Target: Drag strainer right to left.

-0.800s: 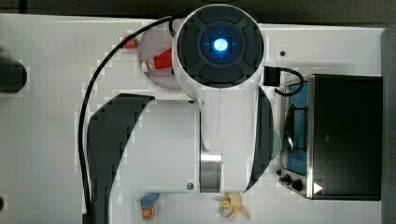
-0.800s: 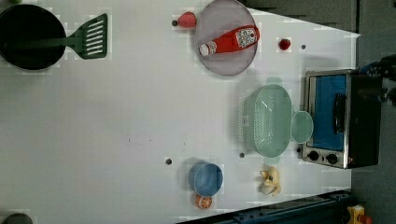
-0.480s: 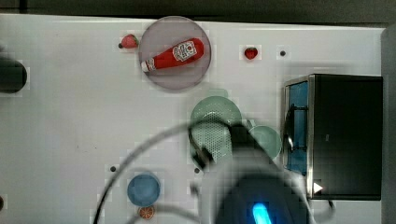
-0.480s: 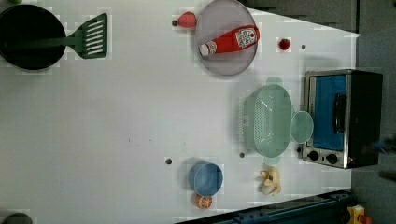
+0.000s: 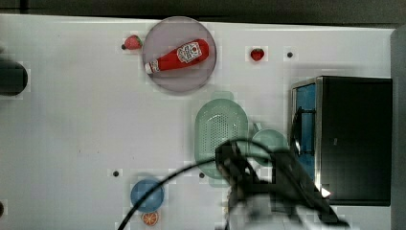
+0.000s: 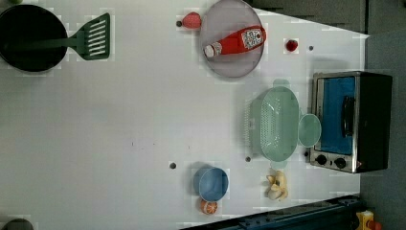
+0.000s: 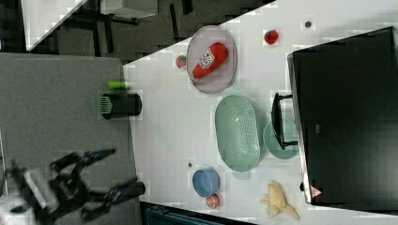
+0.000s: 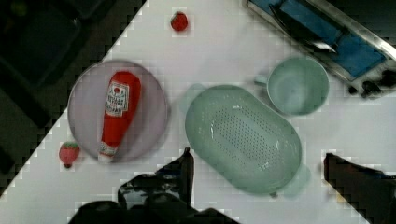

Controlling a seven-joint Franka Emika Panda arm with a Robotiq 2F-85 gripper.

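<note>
In the left view, a black frying pan (image 6: 29,37) with a green slotted spatula (image 6: 93,36) sits upper left; a grey round plate (image 6: 233,38) bearing a red ketchup bottle (image 6: 235,41) lies top centre; a small blue bowl (image 6: 212,183) sits lower centre. The pale mint-green oblong perforated plastic strainer (image 6: 276,123) lies right of centre, just beside a round mint-green cup (image 6: 309,130) and a black toaster oven (image 6: 352,121). In the wrist view the gripper (image 8: 259,168) spreads wide, empty, over the strainer's near edge.

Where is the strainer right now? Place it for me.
In the left view, the strainer sits right of the table's centre, beside the mint cup and toaster oven, below the ketchup plate.

Ketchup bottle (image 6: 235,41) on plate (image 6: 225,64); cup (image 6: 309,130) beside toaster oven (image 6: 368,122).
</note>
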